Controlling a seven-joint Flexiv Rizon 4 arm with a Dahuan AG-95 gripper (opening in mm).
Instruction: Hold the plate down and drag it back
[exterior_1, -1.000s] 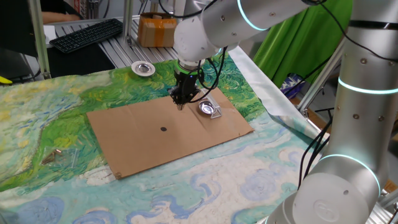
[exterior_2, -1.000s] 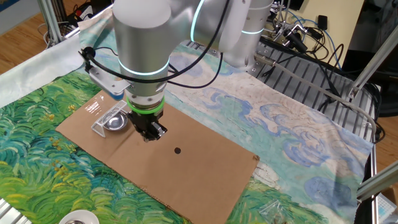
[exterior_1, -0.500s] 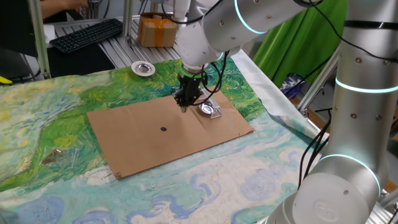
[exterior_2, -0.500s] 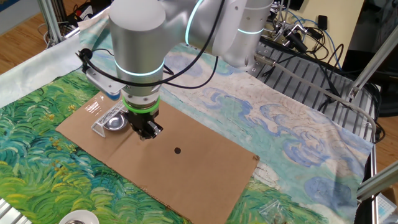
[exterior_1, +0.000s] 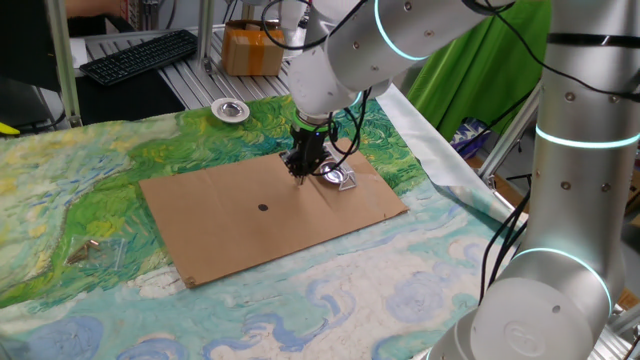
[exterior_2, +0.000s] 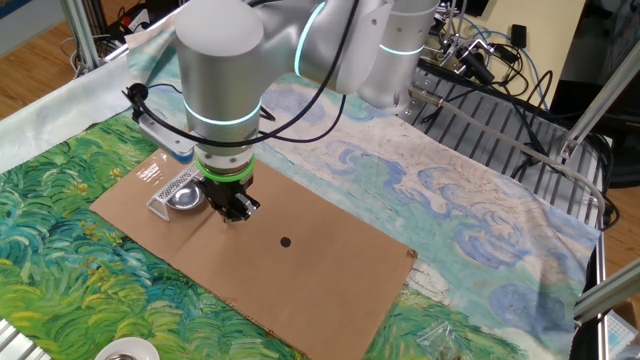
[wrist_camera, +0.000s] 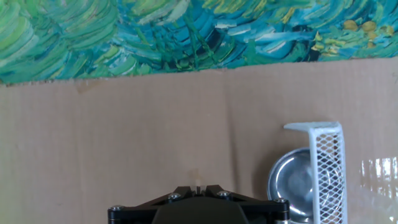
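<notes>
The plate (exterior_1: 331, 174) is a small shiny silver dish on the right part of a brown cardboard sheet (exterior_1: 230, 240). A white mesh wedge (exterior_1: 347, 181) stands against it. In the hand view the plate (wrist_camera: 293, 184) shows at lower right, partly behind the mesh wedge (wrist_camera: 328, 168). My gripper (exterior_1: 301, 173) points down over the cardboard just beside the plate (exterior_2: 186, 197), apart from it. The gripper (wrist_camera: 198, 186) is shut with nothing between its fingers. From the other side the gripper (exterior_2: 234, 213) hangs just off the plate's rim.
A second silver dish (exterior_1: 230, 110) with a broader rim lies on the painted cloth behind the cardboard. A black dot (exterior_1: 263, 208) marks the cardboard's middle. A keyboard (exterior_1: 140, 55) and a brown box (exterior_1: 250, 48) sit beyond the table. A pale dish (exterior_2: 126, 350) shows at the near edge.
My gripper has shifted a little across the cardboard toward the plate, staying shut. The plate and the wedge have not moved.
</notes>
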